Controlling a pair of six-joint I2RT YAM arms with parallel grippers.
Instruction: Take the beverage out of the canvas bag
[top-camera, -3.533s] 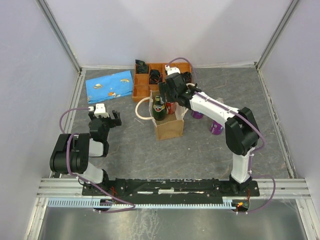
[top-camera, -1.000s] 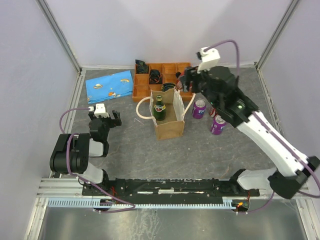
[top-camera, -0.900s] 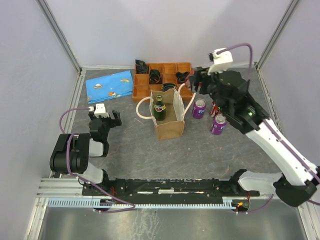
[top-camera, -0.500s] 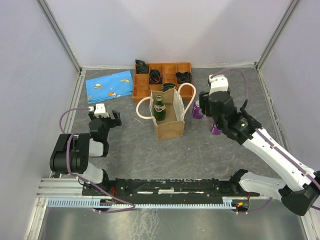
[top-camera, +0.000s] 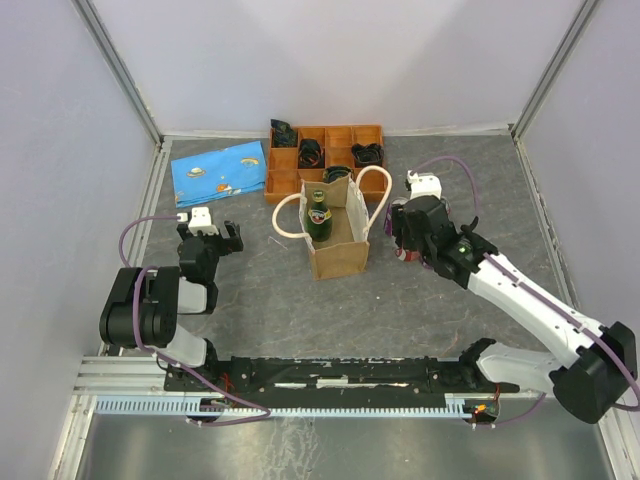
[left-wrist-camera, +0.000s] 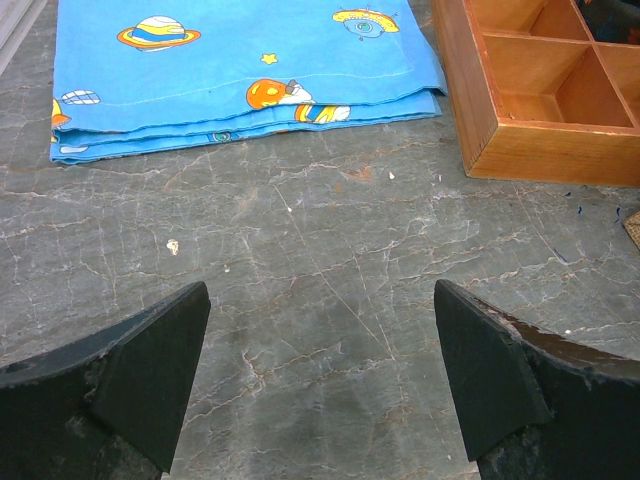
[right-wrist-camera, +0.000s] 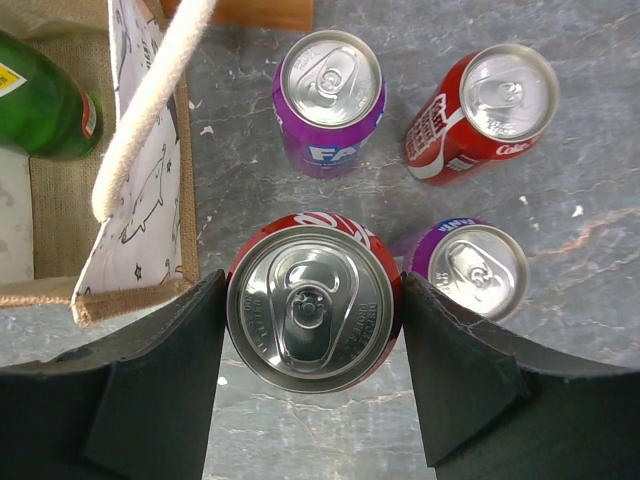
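Note:
The canvas bag (top-camera: 337, 255) stands upright in mid-table, its cream handles looped out at both sides. Inside it a green bottle (top-camera: 318, 214) stands upright, also seen in the right wrist view as the green bottle (right-wrist-camera: 40, 100) at the top left. My right gripper (top-camera: 407, 243) is low, just right of the bag (right-wrist-camera: 140, 210). Its jaws press both sides of a red soda can (right-wrist-camera: 313, 305), seen top-down. My left gripper (left-wrist-camera: 320, 370) hovers open over bare table at the left, nothing between its fingers.
Three more cans stand beyond the held one: a purple can (right-wrist-camera: 330, 95), a red can (right-wrist-camera: 485, 110) and another purple can (right-wrist-camera: 470, 270). An orange-brown compartment tray (top-camera: 288, 160) and a blue patterned pouch (top-camera: 218, 172) lie at the back.
My right arm, which was raised high over the tray a second ago, has swung down over the table just right of the bag. The left arm has not moved.

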